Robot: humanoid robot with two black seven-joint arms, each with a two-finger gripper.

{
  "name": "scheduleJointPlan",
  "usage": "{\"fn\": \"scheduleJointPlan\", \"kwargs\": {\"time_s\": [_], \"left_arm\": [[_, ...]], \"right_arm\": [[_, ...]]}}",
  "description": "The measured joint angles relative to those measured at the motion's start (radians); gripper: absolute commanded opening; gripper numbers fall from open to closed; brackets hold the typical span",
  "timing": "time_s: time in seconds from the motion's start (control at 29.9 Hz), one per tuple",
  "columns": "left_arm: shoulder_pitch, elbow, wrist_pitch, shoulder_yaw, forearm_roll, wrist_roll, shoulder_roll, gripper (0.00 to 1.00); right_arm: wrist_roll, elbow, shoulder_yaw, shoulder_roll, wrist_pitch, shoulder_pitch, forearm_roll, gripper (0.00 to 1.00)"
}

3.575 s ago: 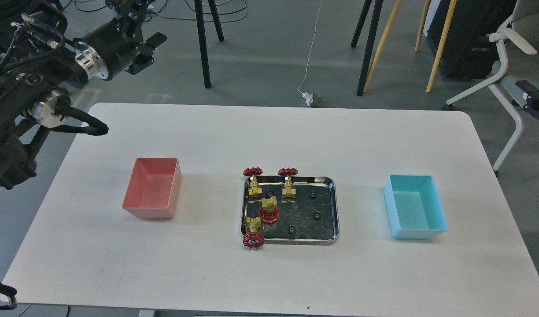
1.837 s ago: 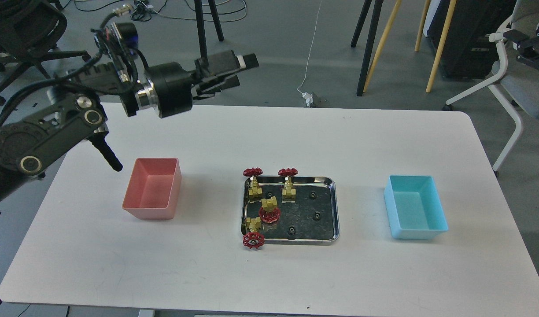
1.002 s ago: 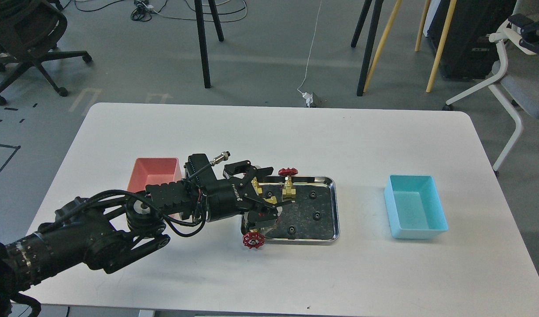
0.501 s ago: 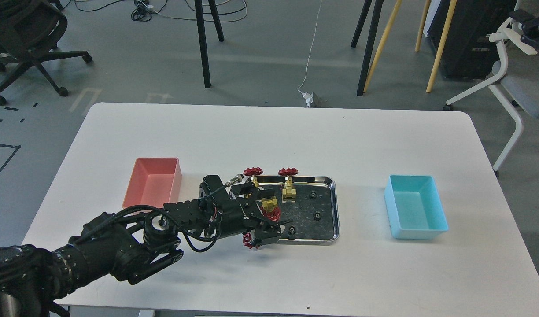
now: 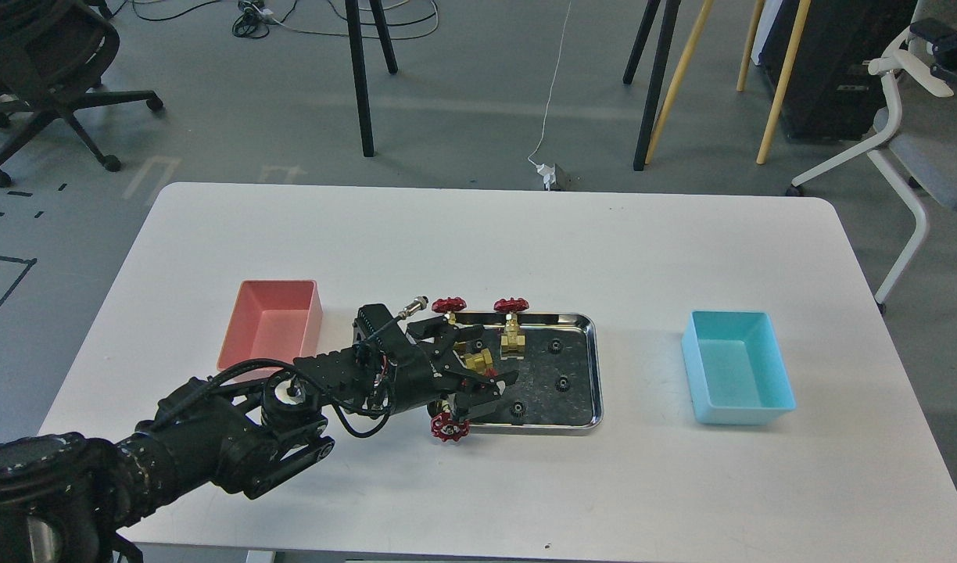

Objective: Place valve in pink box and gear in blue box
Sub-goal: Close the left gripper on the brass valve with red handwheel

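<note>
While the white tabletop [image 5: 478,234] carries everything, the steel tray [image 5: 596,367] near its middle serves as the landmark. Well to the left of the tray the pink box [image 5: 248,344] is seen, empty as far as its floor shows, and well to the right of the tray the blue box [image 5: 775,387] is seen, likewise empty. From the left edge of the view the left arm [image 5: 213,438] is stretched toward the tray's near left corner, and the left gripper [image 5: 469,387] is held low over that corner. Its jaws are spread fairly wide, with one finger above the lying valve and one below it, and no firm hold can be confirmed. The right gripper is at the top right edge of the view.

Four valves are seen at the tray's left side: two upright ones at the far left rim [image 5: 449,306] and beside it [image 5: 511,324], one lying in the middle left [image 5: 478,361], and one at the near left corner [image 5: 449,426], whose red handwheel hangs over the rim toward the tabletop. Four small black gears [image 5: 562,383] lie in the tray, untouched.

The step in hand is judged to be the first valve pick. A closing of the jaws on one brass body is called for next, then a lift clear of the rim and a carry leftward to the pink box.
</note>
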Motion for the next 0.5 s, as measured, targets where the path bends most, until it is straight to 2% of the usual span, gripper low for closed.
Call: {"fn": "scheduleJointPlan", "kwargs": {"time_s": [0.27,0.5], "left_arm": [[0.0,0.02,0.001,0.001,0.0,-0.005,0.013,0.65],[0.01,0.02,0.001,0.003,0.004,-0.036,0.014,0.54]], "right_arm": [[0.002,-0.019,0.0,0.005,0.001,0.0,0.0,0.99],[0.002,-0.039,-0.001,0.009,0.003,0.003,0.0,0.99]]}}
